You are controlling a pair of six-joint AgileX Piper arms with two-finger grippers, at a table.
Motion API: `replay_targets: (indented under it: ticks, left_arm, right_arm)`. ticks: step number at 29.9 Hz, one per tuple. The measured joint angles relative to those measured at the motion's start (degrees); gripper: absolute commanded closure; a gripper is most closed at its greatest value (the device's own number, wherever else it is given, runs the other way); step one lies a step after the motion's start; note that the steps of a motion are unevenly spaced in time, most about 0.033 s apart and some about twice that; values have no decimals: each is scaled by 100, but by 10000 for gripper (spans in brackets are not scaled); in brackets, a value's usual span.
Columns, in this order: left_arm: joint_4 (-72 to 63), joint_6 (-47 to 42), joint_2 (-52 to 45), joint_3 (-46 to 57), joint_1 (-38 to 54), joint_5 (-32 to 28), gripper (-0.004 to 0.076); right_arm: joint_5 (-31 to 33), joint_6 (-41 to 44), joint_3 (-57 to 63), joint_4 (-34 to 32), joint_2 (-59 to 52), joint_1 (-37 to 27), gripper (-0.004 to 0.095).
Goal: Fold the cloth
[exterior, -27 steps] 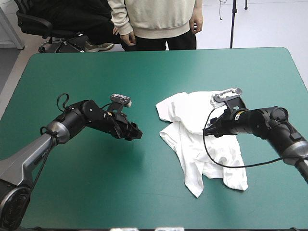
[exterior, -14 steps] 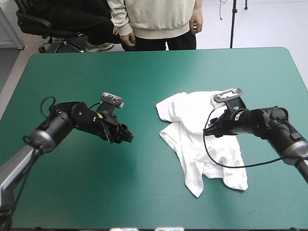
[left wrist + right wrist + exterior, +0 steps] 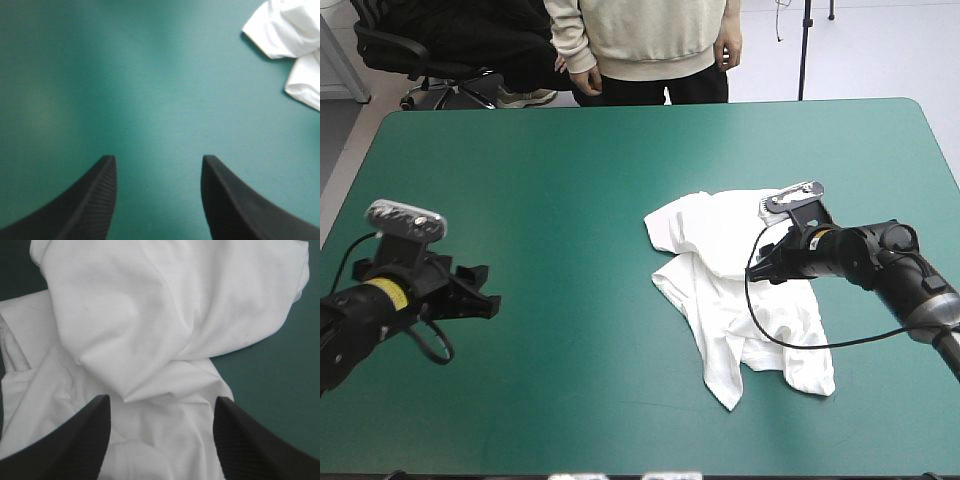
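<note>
**T-shirt lying crumpled on the table's right half, both grippers spread**

The T-shirt (image 3: 720, 300) is lying as a crumpled white heap on the right half of the teal-green cover (image 3: 620, 160), between the table's middle and its right edge. Its bunched, rounded part is sitting toward the far side, and a longer, wrinkled part is trailing toward the near edge, ending in a point.

The right gripper (image 3: 752, 270) is reaching in from the table's right side and hanging over the heap's far part, pointing toward the table's middle. In the right wrist view its black fingers (image 3: 80, 440) are standing wide apart, pinching nothing. A thick fold of the T-shirt (image 3: 165, 315) is lying ahead of the right gripper (image 3: 161, 399), and more cloth is filling the gap between the fingers. Whether the fingertips are touching the cloth cannot be told.

The left gripper (image 3: 490, 305) is hovering near the table's left edge, well apart from the heap. The left wrist view is showing the left gripper (image 3: 157, 157) with its fingers spread, only bare cover lying between them. An edge of the T-shirt (image 3: 290, 35) is showing far ahead of it, off to one side.
</note>
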Motion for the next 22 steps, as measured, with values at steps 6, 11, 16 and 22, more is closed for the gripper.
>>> replay_targets:
  ticks: [6, 11, 16, 22]
  left_arm:
    - [694, -762, -1576, 1175, 0, 54, 348]
    - [749, -1236, -2659, 2010, 0, -160, 348]
    - [749, -1365, -3114, 2325, 0, -204, 348]
    - [743, -1378, -3130, 2339, 0, -223, 348]
  right_arm:
    - [-12, 0, -2, -5, 26, 0, 345]
    - [-10, 0, -12, -5, 392, 0, 344]
    - [-145, 23, -216, -5, 1011, 0, 343]
    - [-196, 28, -686, -5, 1952, 0, 339]
